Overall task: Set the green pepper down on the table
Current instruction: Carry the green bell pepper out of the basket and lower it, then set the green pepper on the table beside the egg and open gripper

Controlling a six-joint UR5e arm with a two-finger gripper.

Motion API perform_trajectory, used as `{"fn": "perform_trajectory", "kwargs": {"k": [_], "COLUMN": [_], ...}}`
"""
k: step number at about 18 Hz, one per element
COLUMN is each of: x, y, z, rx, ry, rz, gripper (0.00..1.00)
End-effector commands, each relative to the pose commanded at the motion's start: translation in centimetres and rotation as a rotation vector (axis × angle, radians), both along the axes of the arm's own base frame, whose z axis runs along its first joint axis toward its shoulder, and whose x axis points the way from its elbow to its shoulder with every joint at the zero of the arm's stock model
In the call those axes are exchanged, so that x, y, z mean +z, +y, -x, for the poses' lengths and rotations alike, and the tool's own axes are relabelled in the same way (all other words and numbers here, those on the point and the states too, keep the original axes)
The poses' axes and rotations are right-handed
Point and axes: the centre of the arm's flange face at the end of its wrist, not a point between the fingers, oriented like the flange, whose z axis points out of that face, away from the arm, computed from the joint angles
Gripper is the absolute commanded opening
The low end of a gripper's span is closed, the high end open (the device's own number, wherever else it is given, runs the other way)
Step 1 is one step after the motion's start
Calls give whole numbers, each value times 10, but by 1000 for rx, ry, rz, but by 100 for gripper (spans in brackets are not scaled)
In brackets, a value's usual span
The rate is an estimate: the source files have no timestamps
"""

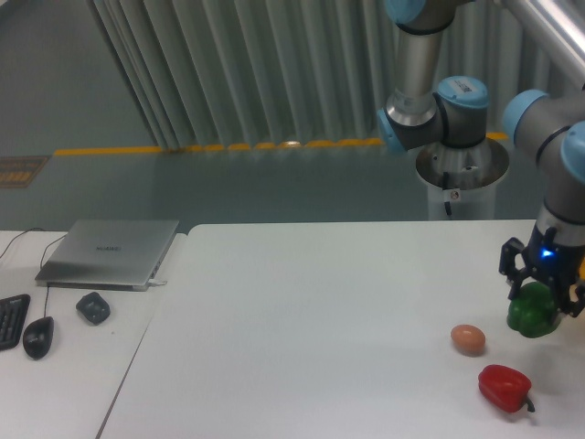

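Note:
The glossy green pepper (534,314) hangs at the far right, well above the white table (302,320). My gripper (545,291) comes down on it from above, its black fingers shut around the pepper's upper part. The pepper's underside does not touch the tabletop.
A brown egg (468,339) lies left of the green pepper, and a red pepper (505,388) sits in front of it near the table's front edge. On the adjoining desk at the left are a closed laptop (110,252), a mouse (37,337), a keyboard (11,320) and a small dark object (92,307).

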Motion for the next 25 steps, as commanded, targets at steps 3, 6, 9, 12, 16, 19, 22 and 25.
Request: {"fn": "perform_trajectory", "kwargs": {"k": [3,6,9,12,16,19,22,25], "x": [-6,-18,-29,-38,-45,-42,-36,-17], "y": [4,5,5,2,5,6,6,4], "z": [-3,-4,-7,-10,-15,-13,-13,-12], "rx": [16,21,44,39,26,45,48,34], "ry": [-7,-19,-37,-35,-27,-21,-11,31], "rz": [15,34,52,81,111,110,105,98], "gripper": [49,49,49,58,78,87,96,100]}}
